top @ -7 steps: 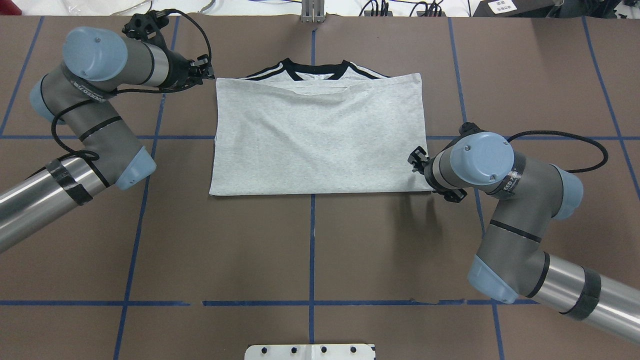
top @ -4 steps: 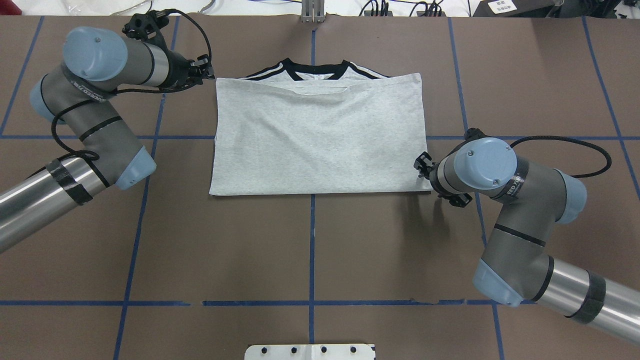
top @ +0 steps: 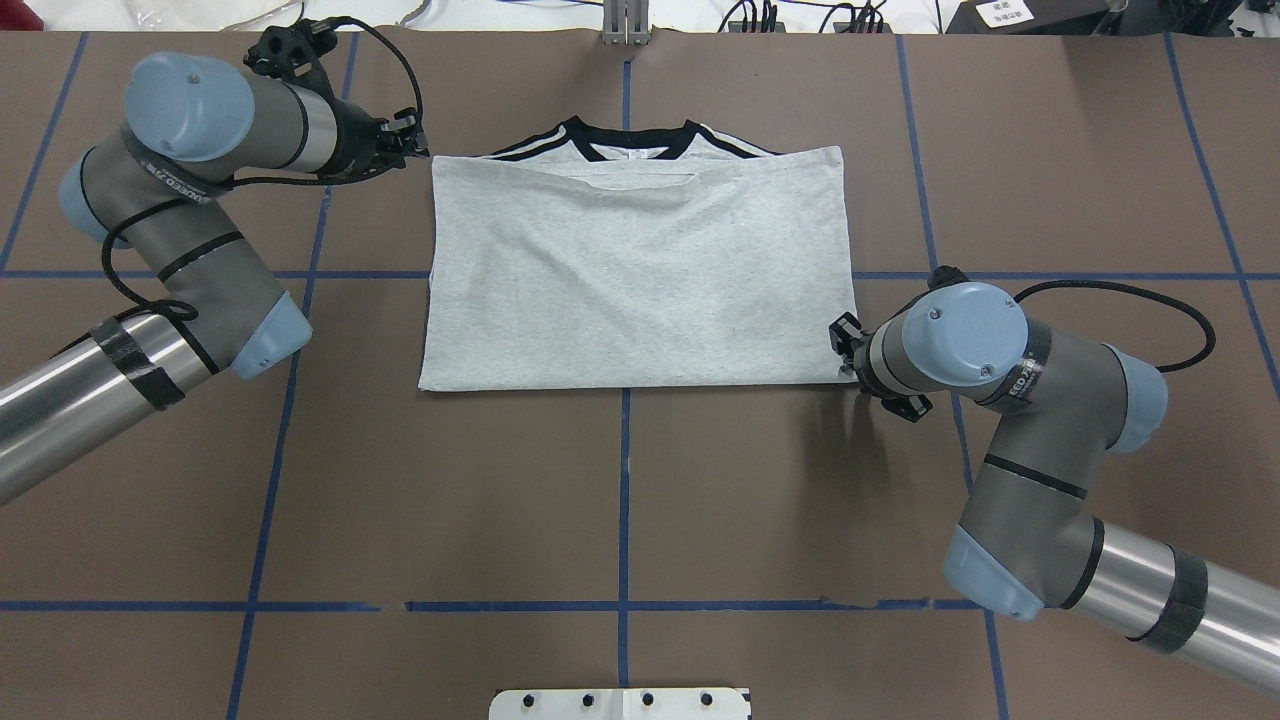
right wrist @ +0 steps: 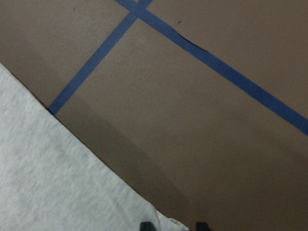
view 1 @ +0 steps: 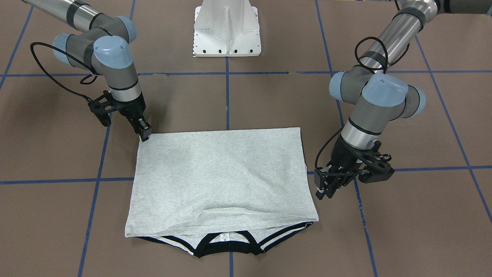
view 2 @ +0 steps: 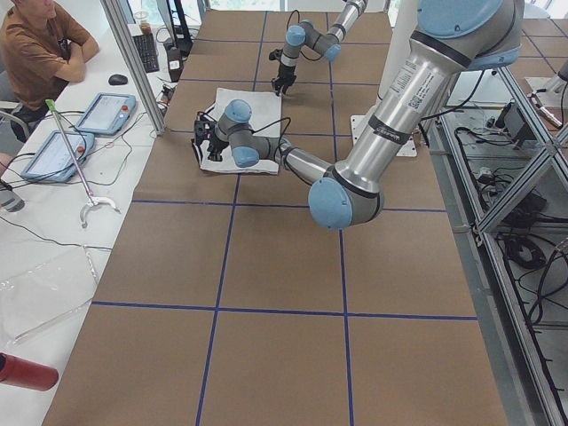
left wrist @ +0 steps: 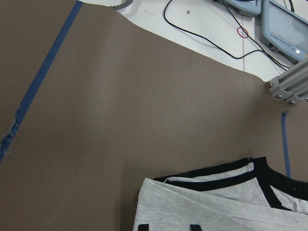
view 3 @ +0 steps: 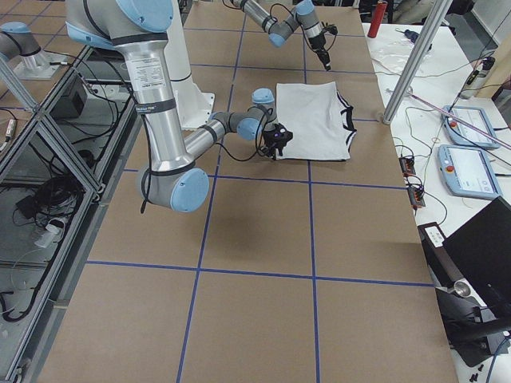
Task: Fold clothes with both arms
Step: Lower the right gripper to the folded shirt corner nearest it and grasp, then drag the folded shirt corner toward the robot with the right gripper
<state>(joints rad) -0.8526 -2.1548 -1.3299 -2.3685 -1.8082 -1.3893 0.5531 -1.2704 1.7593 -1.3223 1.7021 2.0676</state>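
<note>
The grey T-shirt (top: 640, 280) lies flat, folded into a rectangle. Its black collar (top: 630, 140) and shoulder stripes peek out at the far edge, and the print is hidden. My left gripper (top: 418, 148) sits at the shirt's far left corner, raised well above the table. Its fingertips (left wrist: 139, 227) are apart, so it is open. My right gripper (top: 845, 350) is down at the near right corner (view 1: 144, 134). It is open too, and the corner of the cloth (right wrist: 48, 183) reaches between its fingertips (right wrist: 144, 225).
Blue tape lines (top: 625, 500) grid the brown table. The white pedestal base (view 1: 226, 30) stands at the robot's edge. An aluminium post (top: 625, 25) rises beyond the collar. A person (view 2: 40, 40) sits at a side table with tablets (view 2: 106, 111) and cables.
My right gripper has shifted a little toward the robot's side, along the shirt's right edge to the near right corner. The left arm and the shirt have not moved.
</note>
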